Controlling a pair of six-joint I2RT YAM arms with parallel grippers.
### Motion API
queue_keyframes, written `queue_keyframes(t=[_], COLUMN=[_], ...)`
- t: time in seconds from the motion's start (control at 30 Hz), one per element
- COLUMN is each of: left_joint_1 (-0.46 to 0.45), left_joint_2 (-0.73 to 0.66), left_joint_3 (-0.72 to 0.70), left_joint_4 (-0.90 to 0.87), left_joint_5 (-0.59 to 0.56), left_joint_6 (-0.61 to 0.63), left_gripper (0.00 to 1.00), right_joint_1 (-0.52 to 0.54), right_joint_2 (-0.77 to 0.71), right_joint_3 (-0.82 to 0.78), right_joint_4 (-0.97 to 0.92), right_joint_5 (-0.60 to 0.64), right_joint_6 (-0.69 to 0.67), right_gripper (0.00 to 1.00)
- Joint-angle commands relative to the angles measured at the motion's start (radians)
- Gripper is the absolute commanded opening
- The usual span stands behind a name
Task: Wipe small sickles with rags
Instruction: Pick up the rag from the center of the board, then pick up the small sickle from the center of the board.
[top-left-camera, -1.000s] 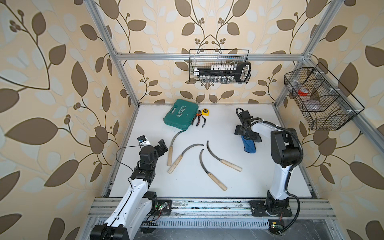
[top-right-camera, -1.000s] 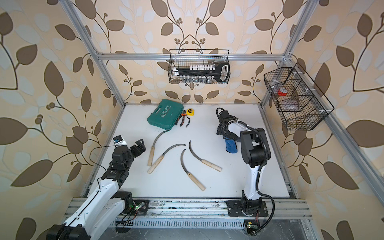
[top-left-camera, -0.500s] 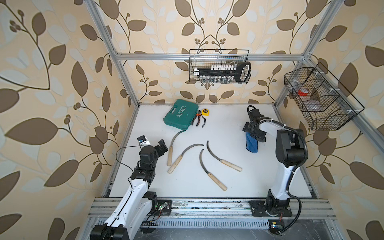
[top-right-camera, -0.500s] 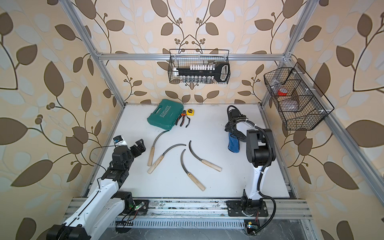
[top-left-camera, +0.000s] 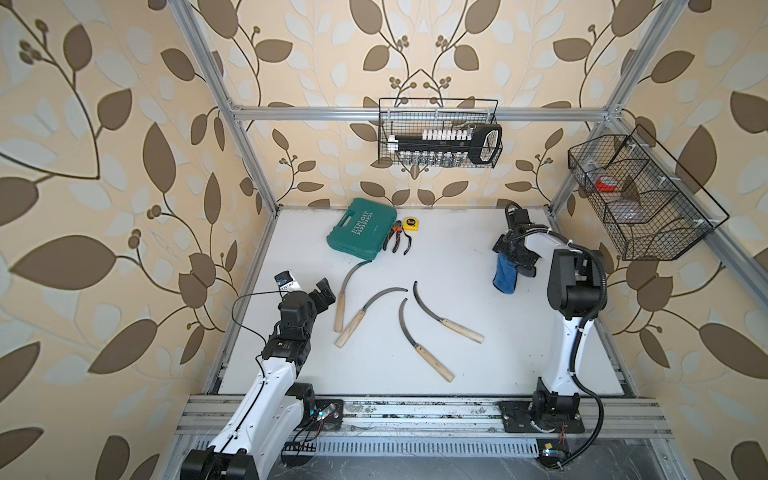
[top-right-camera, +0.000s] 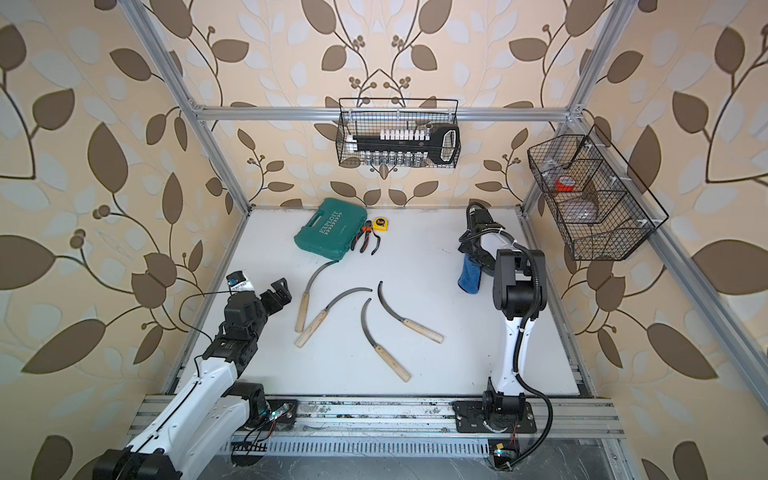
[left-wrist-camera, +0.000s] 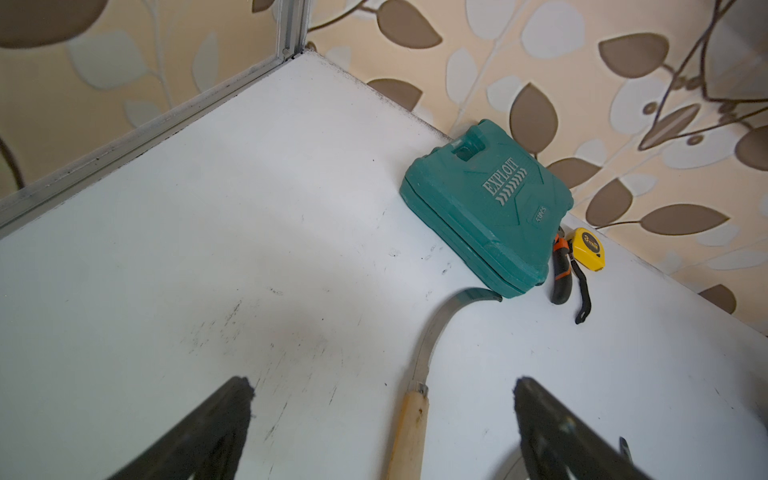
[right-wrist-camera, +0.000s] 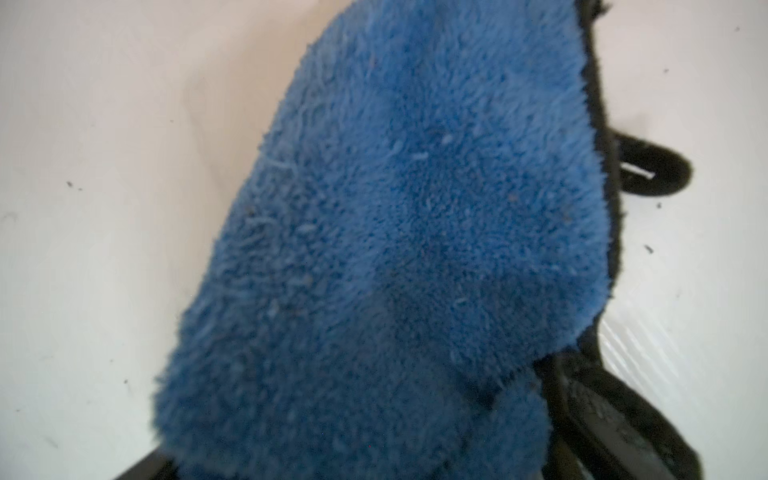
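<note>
Between right fingers (right-wrist-camera: 602, 419), blue fluffy rag (right-wrist-camera: 395, 249).

The rag (right-wrist-camera: 395, 249) is deep-pile blue cloth, fluffy and matt, edged in black. The small sickles (top-left-camera: 433, 363) have dull grey metal blades — faintly shiny in the left wrist view — and pale, bare wooden handles. The tool case (left-wrist-camera: 490, 199) is teal moulded plastic with a low sheen. The worktop (left-wrist-camera: 208, 208) is white, smooth and matt, scuffed with dark specks.
</note>
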Motion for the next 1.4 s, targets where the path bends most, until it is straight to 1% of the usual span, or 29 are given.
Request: queue_keyframes(t=[0.0, 0.07, 0.1, 0.3, 0.37, 0.5, 0.57, 0.67, 0.7, 0.77, 0.83, 0.87, 0.9, 0.93, 0.97, 1.0, 1.07, 1.1, 1.17, 1.23, 1.27, 1.3, 1.37], left_joint_1=[0.005, 0.005, 0.004, 0.005, 0.005, 0.005, 0.005, 0.004, 0.005, 0.004, 0.005, 0.005, 0.004, 0.005, 0.005, 0.005, 0.003, 0.004, 0.003, 0.003, 0.005, 0.005, 0.005], left_joint_2=[-0.009, -0.009, -0.009, -0.009, -0.009, 0.014, 0.037, 0.073, 0.084, 0.098, 0.104, 0.097, 0.084, 0.070, 0.050, 0.027, -0.022, -0.047, -0.075, -0.067, -0.052, -0.032, 0.025], left_joint_3=[0.011, 0.011, 0.011, 0.008, 0.011, 0.030, 0.046, 0.086, 0.115, 0.209, 0.214, 0.216, 0.215, 0.196, 0.173, 0.165, 0.156, 0.161, 0.186, 0.214, 0.216, 0.213, 0.229], left_joint_4=[0.008, 0.007, 0.009, 0.010, 0.009, -0.017, -0.037, -0.080, -0.134, -0.331, -0.356, -0.371, -0.373, -0.349, -0.303, -0.300, -0.309, -0.324, -0.406, -0.511, -0.534, -0.515, -0.545], left_joint_5=[-0.027, -0.028, -0.027, -0.036, -0.035, -0.065, -0.082, -0.091, -0.100, -0.147, -0.205, -0.195, -0.144, -0.091, -0.010, 0.063, 0.162, 0.197, 0.185, 0.086, 0.067, 0.098, 0.122], left_joint_6=[-0.009, -0.010, -0.011, -0.017, -0.017, -0.040, -0.058, -0.090, -0.136, -0.193, -0.242, -0.256, -0.245, -0.213, -0.173, -0.138, -0.117, -0.112, -0.143, -0.235, -0.245, -0.203, -0.188], left_gripper=[0.99, 0.99, 0.99, 0.99, 0.99, 0.99, 0.99, 0.99, 0.99, 0.99, 0.99, 0.99, 0.99, 0.99, 0.99, 0.99, 0.99, 0.99, 0.99, 0.99, 0.99, 0.99, 0.99], right_joint_1=[0.001, 0.002, 0.003, 0.025, 0.034, 0.077, 0.097, 0.119, 0.129, 0.150, 0.172, 0.187, 0.200, 0.213, 0.225, 0.237, 0.254, 0.259, 0.261, 0.261, 0.263, 0.262, 0.263], right_joint_2=[0.047, 0.040, 0.033, -0.076, -0.135, -0.295, -0.390, -0.552, -0.615, -0.715, -0.801, -0.839, -0.873, -0.901, -0.926, -0.953, -1.002, -1.027, -1.075, -1.121, -1.143, -1.162, -1.207], right_joint_3=[-0.015, -0.018, -0.021, -0.046, -0.068, -0.157, -0.234, -0.415, -0.489, -0.615, -0.715, -0.762, -0.809, -0.847, -0.883, -0.924, -0.989, -1.023, -1.071, -1.108, -1.121, -1.130, -1.157], right_joint_4=[-0.028, -0.014, -0.015, -0.012, 0.004, 0.057, 0.120, 0.261, 0.325, 0.435, 0.530, 0.576, 0.635, 0.683, 0.731, 0.784, 0.856, 0.892, 0.925, 0.935, 0.923, 0.902, 0.864], right_joint_5=[-0.086, -0.122, -0.134, -0.179, -0.211, -0.273, -0.352, -0.488, -0.525, -0.592, -0.666, -0.709, -0.760, -0.801, -0.836, -0.874, -0.921, -0.930, -0.910, -0.843, -0.800, -0.751, -0.635], right_joint_6=[0.001, -0.010, -0.014, -0.043, -0.058, -0.093, -0.110, -0.113, -0.109, -0.106, -0.104, -0.105, -0.107, -0.111, -0.112, -0.112, -0.122, -0.121, -0.120, -0.123, -0.131, -0.144, -0.151], right_gripper=[0.66, 0.43, 0.33, 0.07, 0.01, 0.00, 0.00, 0.00, 0.00, 0.00, 0.00, 0.00, 0.00, 0.00, 0.00, 0.00, 0.00, 0.00, 0.00, 0.00, 0.00, 0.00, 0.00])
